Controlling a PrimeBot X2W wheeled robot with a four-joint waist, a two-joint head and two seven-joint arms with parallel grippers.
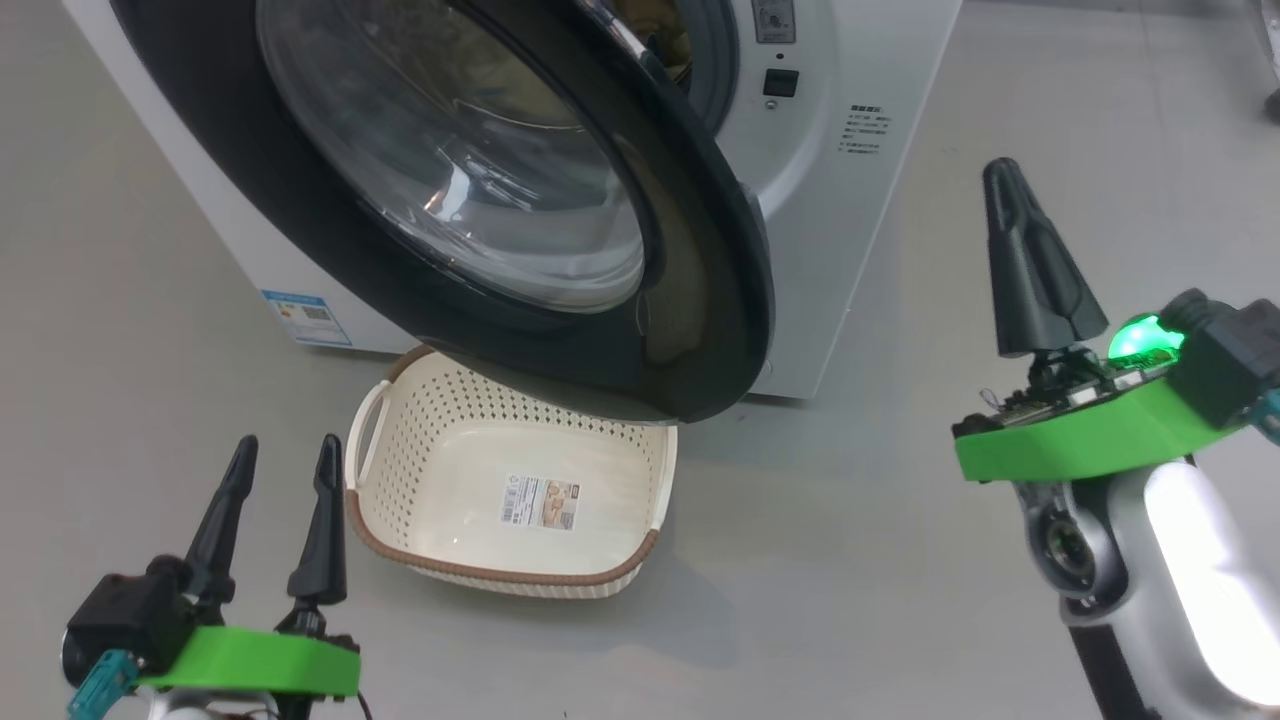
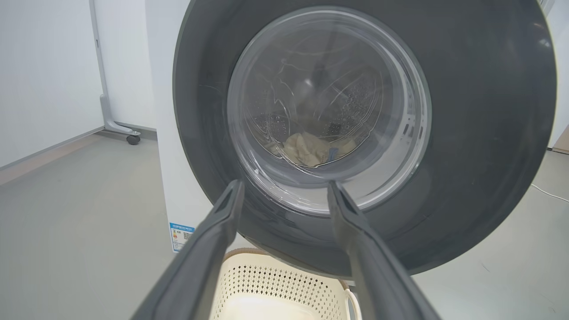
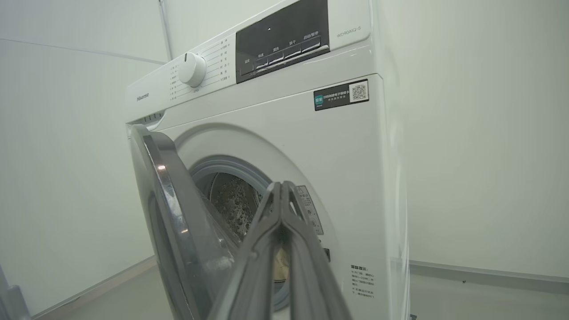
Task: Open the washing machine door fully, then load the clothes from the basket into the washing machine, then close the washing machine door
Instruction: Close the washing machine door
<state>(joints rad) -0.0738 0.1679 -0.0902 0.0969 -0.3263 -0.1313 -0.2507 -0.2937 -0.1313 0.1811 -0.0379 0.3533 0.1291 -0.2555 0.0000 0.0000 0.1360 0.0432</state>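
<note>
Cream clothes [image 2: 311, 149] lie inside the washer [image 1: 850, 200], basket [image 1: 500, 578] empty. The clenched, empty right pincer [image 1: 1004, 180] should press the door [image 1: 330, 250] squarely shut; the left pincer [image 1: 287, 448] hangs released.

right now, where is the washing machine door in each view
Head view: the washing machine door spans the upper centre, its lower edge overlapping the basket.
Left wrist view: the door is face-on, centre and right.
Right wrist view: the door is edge-on, lower left.
Shared landmark: the white front of the washing machine.
</note>
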